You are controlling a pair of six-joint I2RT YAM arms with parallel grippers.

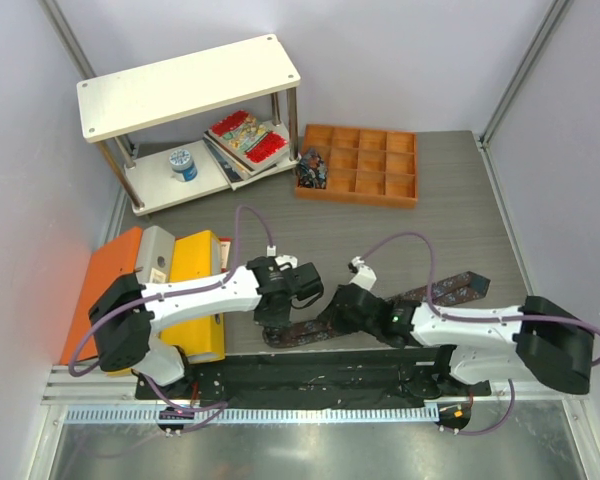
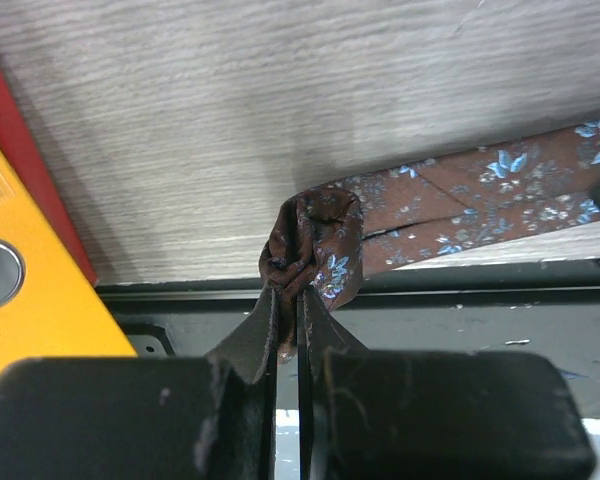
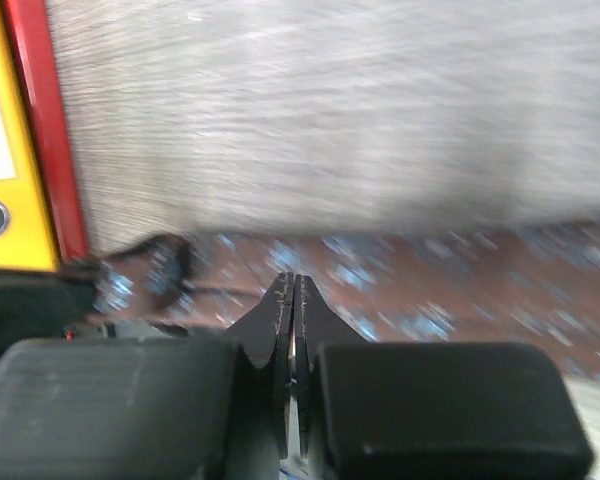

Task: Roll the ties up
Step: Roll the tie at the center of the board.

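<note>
Brown tie (image 2: pixel 480 200) (rolled) pinched by left end effector (image 2: pixel 288 290); right end effector (image 3: pixel 293 282) seemingly closed.

Tie (image 1: pixel 455 291) on table (image 1: pixel 460 200) by near edge; binders (image 1: pixel 195 265) to left, tray (image 1: pixel 360 198) behind.

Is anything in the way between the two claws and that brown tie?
Nothing visible. The left claw pinches the bunched end of the brown flower-patterned fabric necktie; the right claw is closed right at its flat stretch.
</note>
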